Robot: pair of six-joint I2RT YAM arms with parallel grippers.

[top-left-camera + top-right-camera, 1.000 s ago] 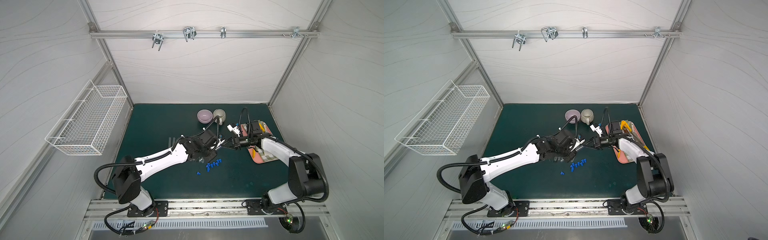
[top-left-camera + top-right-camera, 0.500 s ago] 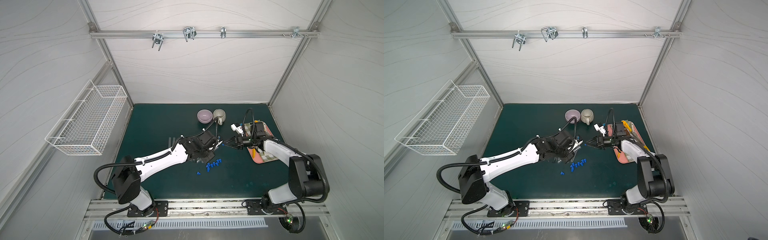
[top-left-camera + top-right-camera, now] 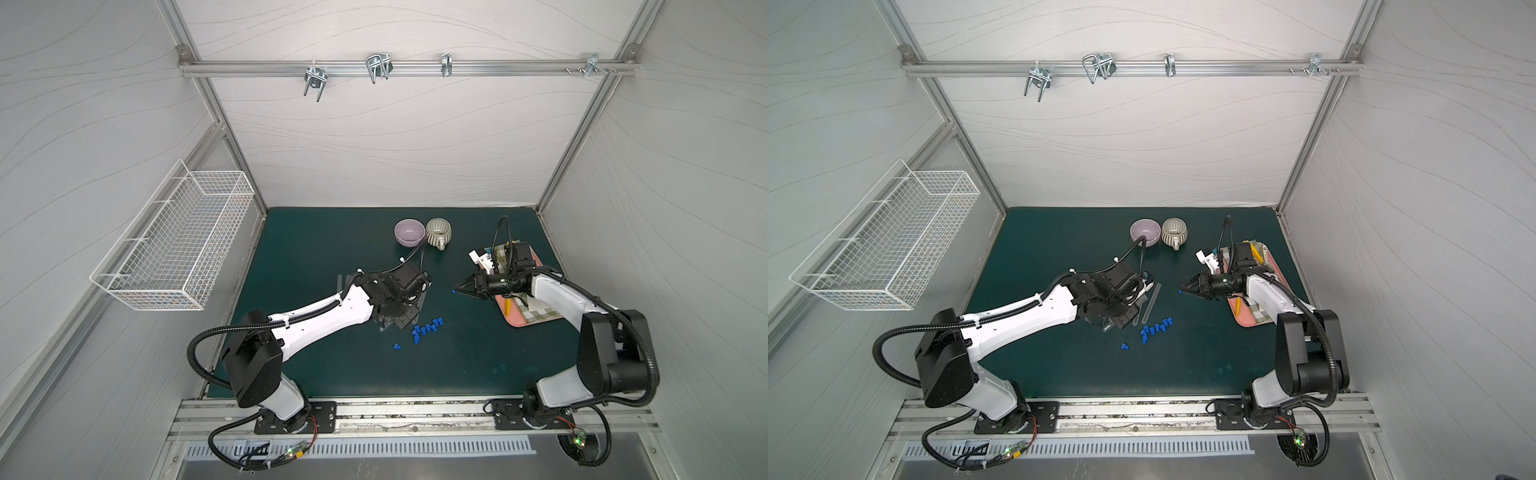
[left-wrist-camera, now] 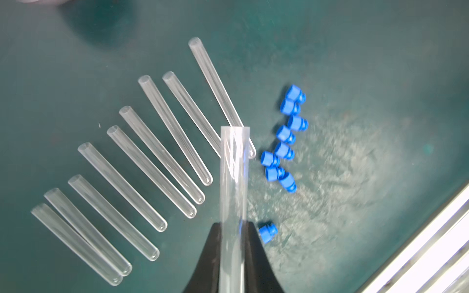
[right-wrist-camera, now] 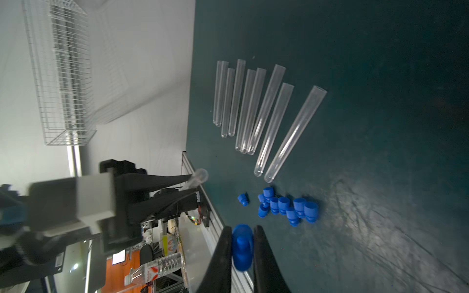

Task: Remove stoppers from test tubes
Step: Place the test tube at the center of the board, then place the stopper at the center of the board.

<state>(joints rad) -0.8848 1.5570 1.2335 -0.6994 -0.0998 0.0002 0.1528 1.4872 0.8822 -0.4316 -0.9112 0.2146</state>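
Note:
My left gripper (image 4: 233, 228) is shut on a clear test tube (image 4: 234, 165) whose open mouth points away from the wrist, above the mat. Several more open test tubes (image 4: 142, 177) lie side by side on the green mat. Beside them is a cluster of loose blue stoppers (image 4: 286, 142), with one more (image 4: 267, 231) apart from the rest. My right gripper (image 5: 243, 238) is shut on a blue stopper (image 5: 243, 247). In both top views the right gripper (image 3: 457, 288) hangs right of the left gripper (image 3: 395, 322), a clear gap between them.
A purple bowl (image 3: 409, 232) and a striped mug (image 3: 438, 230) stand at the back of the mat. A pink tray (image 3: 536, 320) with a checked cloth and a yellow-handled tool lies under the right arm. A wire basket (image 3: 178, 245) hangs on the left wall.
The two grippers were together at the tube's mouth a second ago. The right gripper has since drawn away to the right with the blue stopper, leaving the tube open in the left gripper.

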